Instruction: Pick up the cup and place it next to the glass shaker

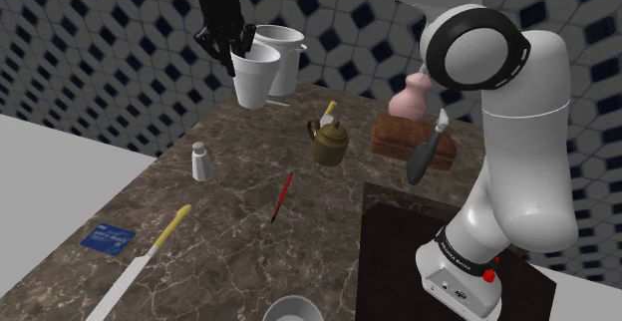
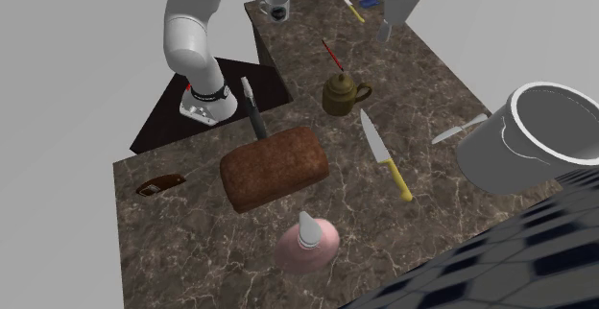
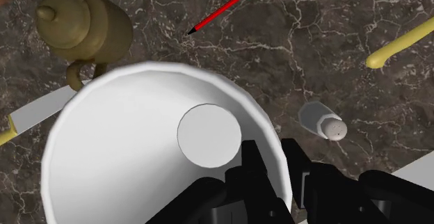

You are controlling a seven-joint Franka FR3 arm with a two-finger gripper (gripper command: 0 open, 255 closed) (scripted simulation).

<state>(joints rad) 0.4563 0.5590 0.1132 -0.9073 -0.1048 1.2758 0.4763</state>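
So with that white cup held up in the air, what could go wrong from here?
The gripper pinches the cup at one spot of its rim, so it might tilt or slip on the way. The shaker is small and stands upright; a cup set down too close could knock it over. A cup landing on the red pencil lying on the counter would probably sit crooked.

Kitchen: marble counter [image 1: 239,259], tiled wall [image 1: 100,50], teapot [image 1: 329,142], bread loaf [image 2: 274,168].
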